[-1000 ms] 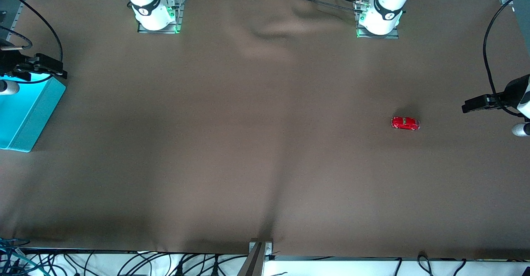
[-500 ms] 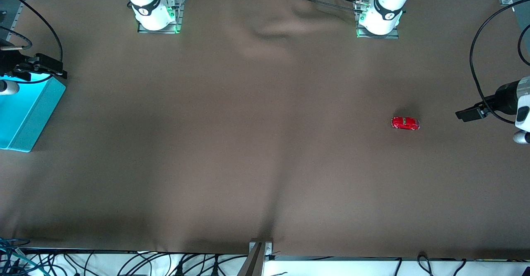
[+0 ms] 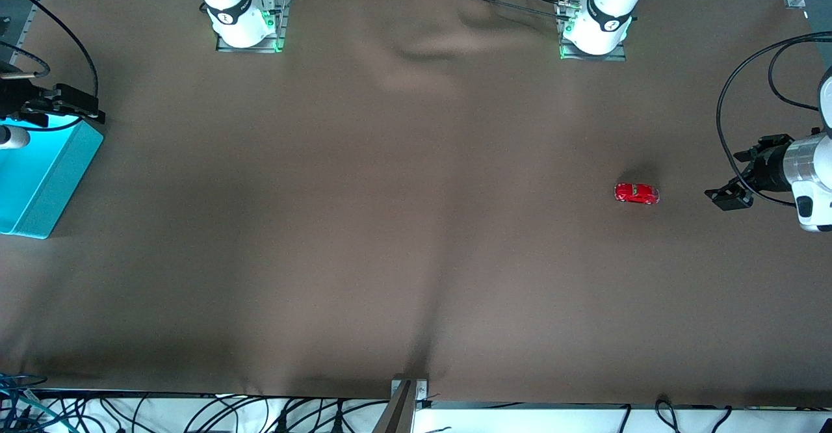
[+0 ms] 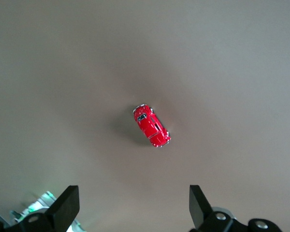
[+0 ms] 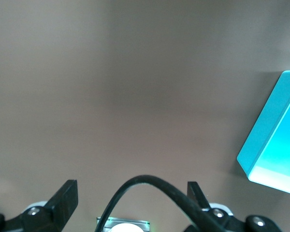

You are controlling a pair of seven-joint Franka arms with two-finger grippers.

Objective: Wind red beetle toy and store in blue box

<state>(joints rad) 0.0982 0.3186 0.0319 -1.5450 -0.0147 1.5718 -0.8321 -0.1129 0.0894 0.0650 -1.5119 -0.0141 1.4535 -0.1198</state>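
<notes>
Nothing of the job is done yet, as far as I can judge: the red beetle toy (image 3: 637, 193) sits untouched on the brown worktop (image 3: 390, 225), on its wheels, toward my left arm's end, with nothing around it.

My left end effector (image 3: 727, 199) hangs over the cloth near the toy, on the side toward that same end of the worktop, fingers (image 4: 67, 208) spread wide and empty; my left wrist view shows the toy lying apart from them.

My right end effector (image 3: 62, 104) waits over the blue box (image 3: 45, 186), also spread wide and holding nothing. The box lies well apart from the toy, at the right arm's end, at about the same depth as the toy.

Still to come, I reckon: grasp the toy, wind it, carry it the whole way to the box and drop it in.
</notes>
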